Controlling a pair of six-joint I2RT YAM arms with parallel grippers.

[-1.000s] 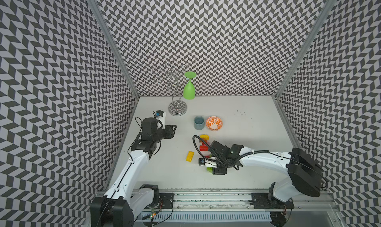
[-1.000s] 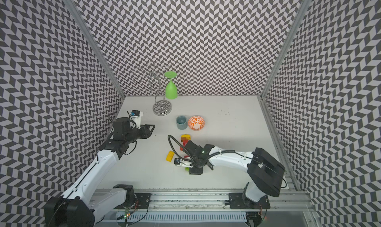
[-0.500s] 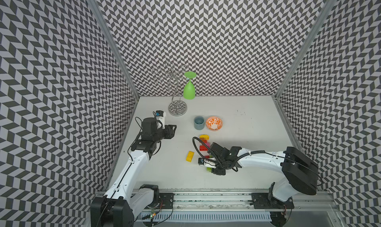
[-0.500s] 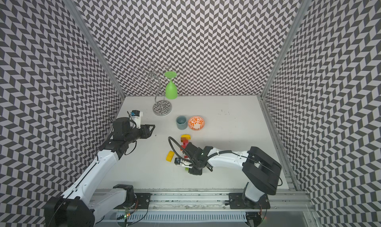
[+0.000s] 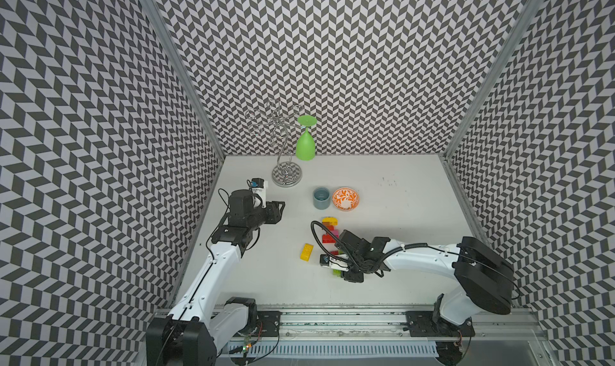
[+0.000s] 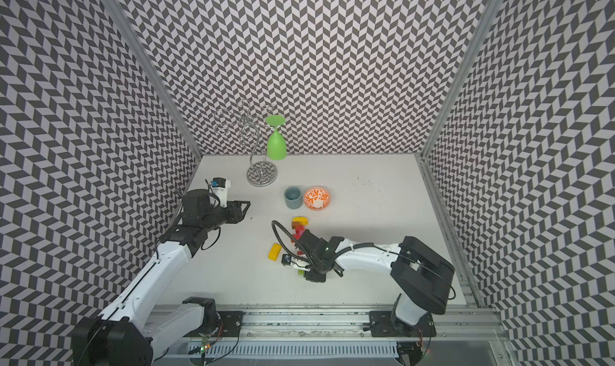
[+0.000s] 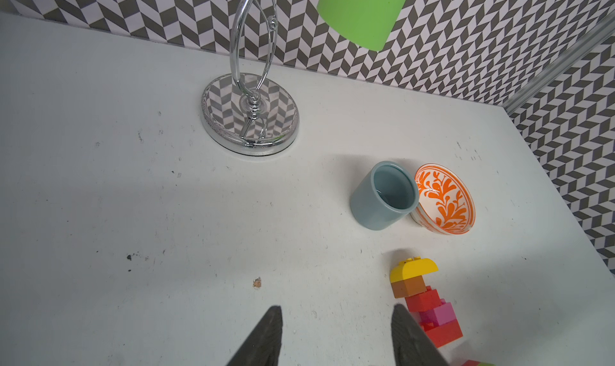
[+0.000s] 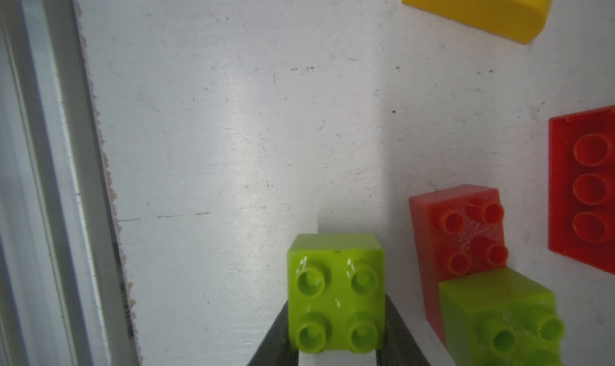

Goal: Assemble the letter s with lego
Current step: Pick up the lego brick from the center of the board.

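In the right wrist view my right gripper (image 8: 336,317) is shut on a lime green square lego brick (image 8: 336,294), one finger on each side. Beside it lie a long red brick with a second lime brick (image 8: 499,314) on one end, another long red brick (image 8: 585,188) and a yellow brick (image 8: 479,5). In both top views the yellow brick (image 5: 306,251) (image 6: 275,251) lies left of that gripper (image 5: 339,272). A joined row of yellow, brown, red and pink bricks (image 5: 330,229) (image 7: 422,297) lies behind. My left gripper (image 5: 281,208) (image 7: 336,309) hovers open and empty at the left.
A blue-grey cup (image 5: 321,198) and an orange-patterned bowl (image 5: 345,198) stand behind the bricks. A chrome glass rack (image 5: 287,174) holds an upside-down green glass (image 5: 306,146) at the back. The table's front edge and rail (image 8: 50,181) run close to the right gripper.
My right gripper has closed onto the lime green brick, and its arm has shifted slightly left. The left arm has not moved.
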